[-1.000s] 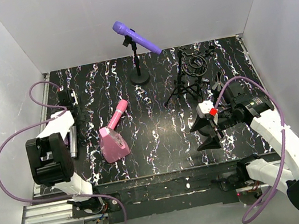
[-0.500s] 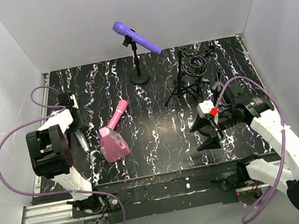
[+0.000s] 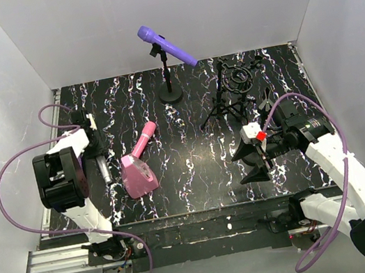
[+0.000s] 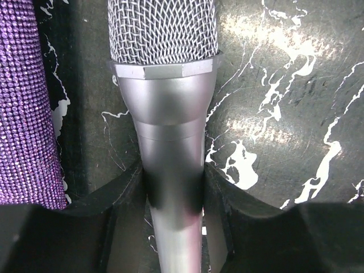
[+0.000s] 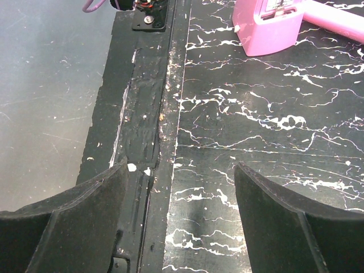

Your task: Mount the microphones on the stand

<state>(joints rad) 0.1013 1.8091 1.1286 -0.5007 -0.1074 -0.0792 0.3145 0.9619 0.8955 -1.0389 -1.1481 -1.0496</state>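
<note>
Left tool (image 4: pixel 173 187) pinching the silver-grey microphone (image 4: pixel 170 114) by the handle just below its collar, one dark finger (image 4: pixel 122 190) pressed against each side. Mesh head pointing away from the wrist, toward the far edge of the tabletop (image 3: pixel 193 156). Lying close to the left edge, about midway along it; whether resting on the surface or raised off it, cannot tell. Just beside it in the left wrist view, the glittery purple microphone (image 4: pixel 28 102), roughly parallel, a narrow strip of black marbled surface between the two.

Right tool (image 5: pixel 179 187) spread wide, hovering near the near right corner, facing along the near edge toward the left; only marbled tabletop and its black border strip showing between the fingers.

Plain purple microphone (image 3: pixel 166 46) seated in the clip of the round-based stand (image 3: pixel 169 86) at the middle of the far edge, tilted, head up and to the left. Pink microphone (image 3: pixel 144 140) lying flat left of centre, angled, its lower end touching or just beside the pink wedge-shaped block (image 3: pixel 138 177). Black tripod stand (image 3: pixel 231 92) with a ring mount standing toward the far right corner, well apart from both tools.
</note>
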